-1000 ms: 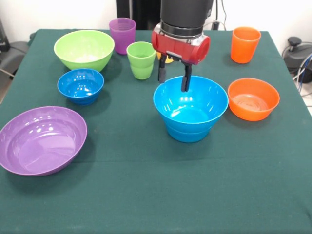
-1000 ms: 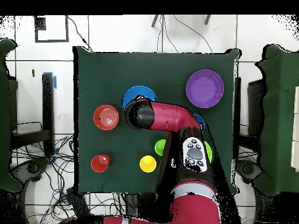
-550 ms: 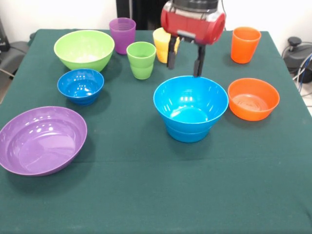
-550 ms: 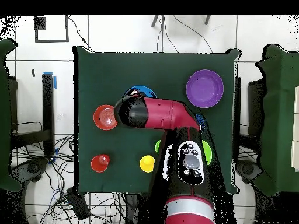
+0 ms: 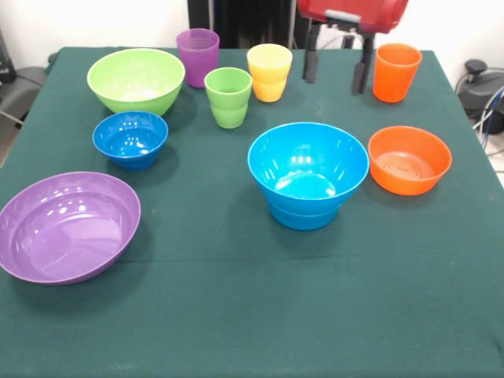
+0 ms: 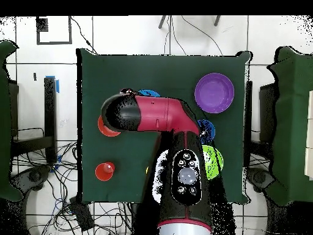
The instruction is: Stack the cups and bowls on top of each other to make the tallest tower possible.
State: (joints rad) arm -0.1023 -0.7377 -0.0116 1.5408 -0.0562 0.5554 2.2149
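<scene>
The tower, a large light blue bowl nested on a small light blue one, stands on the table below and in front of the gripper. The gripper hangs spread and empty above the cloth, between the yellow cup and the orange cup.

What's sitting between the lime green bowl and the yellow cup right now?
In the front view, the purple cup and green cup sit between the lime green bowl and yellow cup.
</scene>
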